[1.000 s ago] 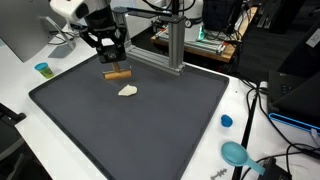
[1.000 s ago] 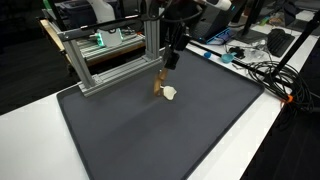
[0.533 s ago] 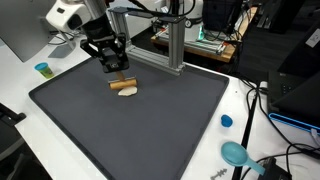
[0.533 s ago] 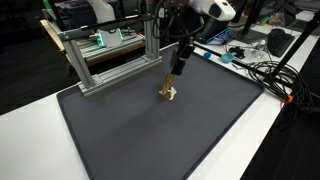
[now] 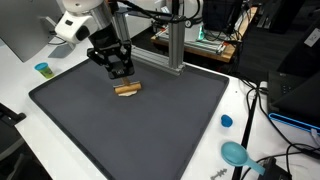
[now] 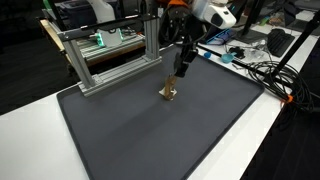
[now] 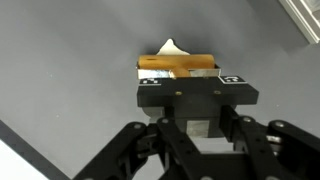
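Moved since 1 s ago: gripper (image 5: pixel 120 73) w/ brown stick (image 5: pixel 127 88) is shifted across the dark mat (image 5: pixel 150 130) and lowered over the white scrap (image 7: pixel 171 47), which was lying apart before. Jaws are clenched on the stick. Stick is seen as short, tan-brown, w/ lighter orange top in wrist view (image 7: pixel 180 64), held level. Scrap is mostly covered; only a pale tip is shown behind it. Stick is located at far part of mat, near the alu frame (image 5: pixel 175 45); also visible in an exterior view (image 6: pixel 168 92).
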### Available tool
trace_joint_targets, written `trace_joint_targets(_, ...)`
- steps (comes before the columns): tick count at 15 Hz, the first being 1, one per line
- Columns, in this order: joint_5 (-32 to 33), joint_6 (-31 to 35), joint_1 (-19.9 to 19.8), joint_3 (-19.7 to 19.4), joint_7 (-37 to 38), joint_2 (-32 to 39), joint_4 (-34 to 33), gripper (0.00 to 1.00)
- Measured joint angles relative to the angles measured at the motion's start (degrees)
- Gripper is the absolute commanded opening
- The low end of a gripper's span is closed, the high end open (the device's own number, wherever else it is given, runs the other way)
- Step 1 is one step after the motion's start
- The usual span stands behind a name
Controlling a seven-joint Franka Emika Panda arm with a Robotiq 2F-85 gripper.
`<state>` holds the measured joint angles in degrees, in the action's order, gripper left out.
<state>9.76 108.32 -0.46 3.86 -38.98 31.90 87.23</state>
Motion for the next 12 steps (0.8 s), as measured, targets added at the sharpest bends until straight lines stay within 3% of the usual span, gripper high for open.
trace_joint_targets(12, 0.0, -1.3, -1.1, -0.3, 0.3, 1.1, -0.7, 0.21)
